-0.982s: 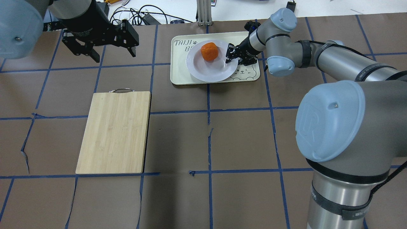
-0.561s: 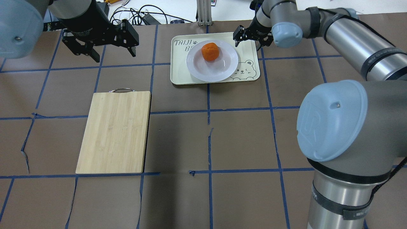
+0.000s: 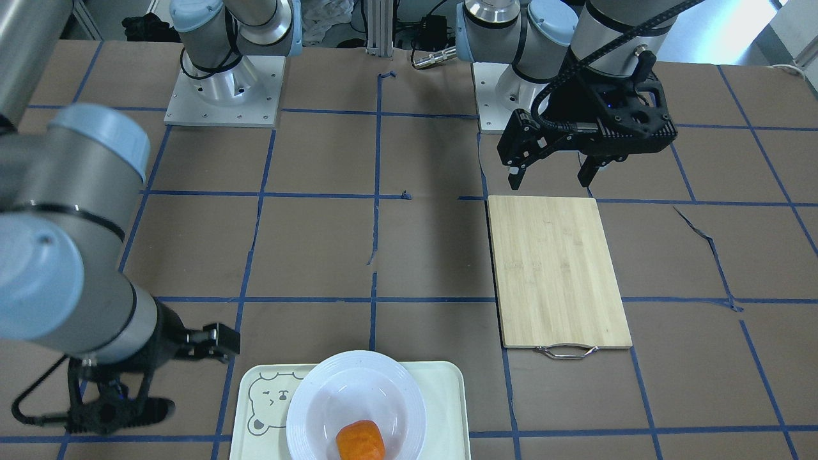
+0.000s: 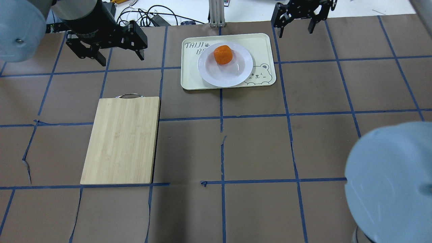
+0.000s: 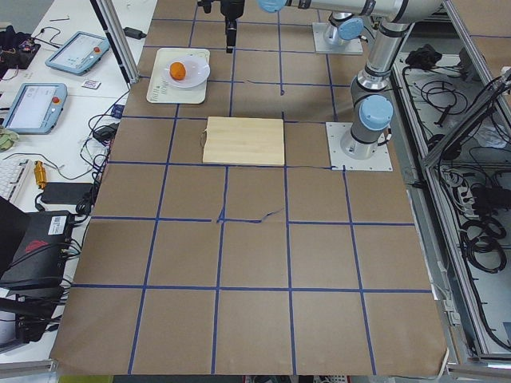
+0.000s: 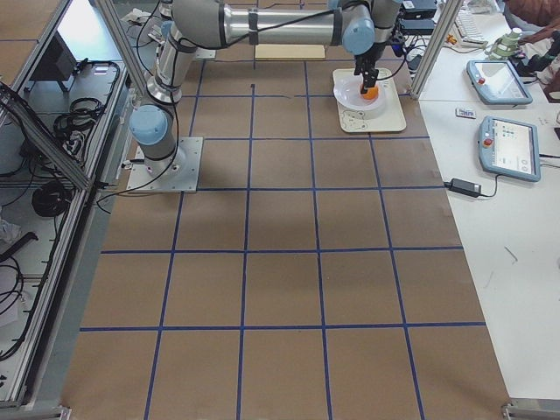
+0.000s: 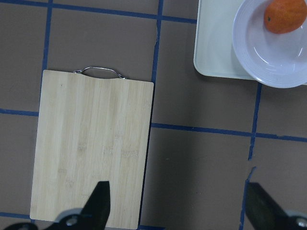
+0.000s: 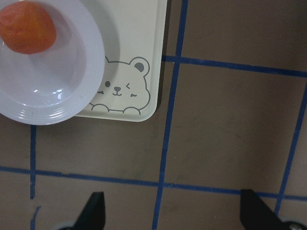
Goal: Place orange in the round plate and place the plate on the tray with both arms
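On the tray [image 4: 192,76], at the far middle of the table [image 4: 256,145], the round plate [image 4: 219,80] is being carried, with its near rim reaching just over the tray's near edge. The orange [image 4: 223,55] is being cradled in the plate's sunken centre, toward the far side. The right pincer [image 4: 295,31] is being held off the table past the tray's far right corner, fingers apart, nothing gripped. The left pincer [image 4: 121,58] is being held spread wide and empty, high over the table's left side, well apart from the tray. A bamboo cutting board [image 4: 121,140] is being left flat below it.
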You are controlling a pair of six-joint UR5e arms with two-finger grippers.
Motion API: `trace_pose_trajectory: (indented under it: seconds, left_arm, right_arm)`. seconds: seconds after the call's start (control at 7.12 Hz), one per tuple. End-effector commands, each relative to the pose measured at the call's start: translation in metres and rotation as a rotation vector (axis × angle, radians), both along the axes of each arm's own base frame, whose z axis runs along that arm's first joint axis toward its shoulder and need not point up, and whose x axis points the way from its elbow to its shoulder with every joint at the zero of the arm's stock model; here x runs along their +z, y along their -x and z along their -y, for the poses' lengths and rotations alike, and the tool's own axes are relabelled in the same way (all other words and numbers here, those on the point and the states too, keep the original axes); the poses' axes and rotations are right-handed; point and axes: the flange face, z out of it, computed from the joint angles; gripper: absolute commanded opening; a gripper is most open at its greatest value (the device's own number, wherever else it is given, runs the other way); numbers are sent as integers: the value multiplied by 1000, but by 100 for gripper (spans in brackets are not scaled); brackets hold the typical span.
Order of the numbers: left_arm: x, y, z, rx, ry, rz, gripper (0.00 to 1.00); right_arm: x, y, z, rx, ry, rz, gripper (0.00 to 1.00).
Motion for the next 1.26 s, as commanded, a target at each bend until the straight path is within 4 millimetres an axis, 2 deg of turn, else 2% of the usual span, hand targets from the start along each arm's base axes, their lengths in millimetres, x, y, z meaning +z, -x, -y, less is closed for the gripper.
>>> trace_pose_trajectory:
  seconds: [0.0,0.14,0.28,0.42,0.7,1.12]
  left_arm:
    - [0,0,0,0,0,0,100]
    - [1,0,0,0,1,0,100]
    - [1,0,0,0,1,-2,100]
    - [2,0,0,0,3,-2,100]
    - [2,0,0,0,3,-2,100]
    - [1,-1,0,2,0,0,100]
  right_arm:
    - [40,2,-86,4,97,-10,100]
    - [53,4,-113,18,139,-4,100]
    - [54,6,-122,14,133,-13,100]
    - [50,5,-116,15,139,-1,100]
    - [55,5,-120,15,139,-2,100]
    - [53,2,-122,12,131,3,100]
